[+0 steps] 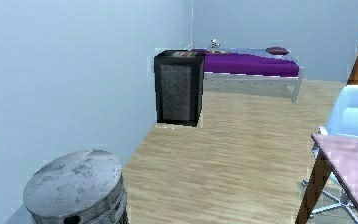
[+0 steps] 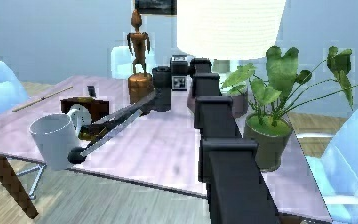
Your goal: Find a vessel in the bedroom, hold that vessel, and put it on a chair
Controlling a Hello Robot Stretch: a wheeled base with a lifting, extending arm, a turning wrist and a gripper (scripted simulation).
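Note:
A white mug [image 2: 49,138] shows at the near left part of a pinkish wooden table [image 2: 157,150]. The dark arm rises from the arm side view's bottom edge, and the gripper [image 2: 82,148] stretches down to the left, its thin fingers [image 2: 112,125] ending right by the mug. The mug sits at the gripper's far end with the tabletop behind it, and the gripper holds it. Pale blue chairs stand around the table: one at the left [image 2: 1,82], one behind [image 2: 125,60] and one at the right [image 2: 349,170].
On the table stand a wooden figure [image 2: 139,52], a potted plant [image 2: 272,110] and a small dark box [image 2: 85,106]. Ahead are a purple bed [image 1: 249,66], a dark cabinet [image 1: 179,88], a grey bin [image 1: 75,190] and a table corner [image 1: 349,168] beside a chair [image 1: 349,112].

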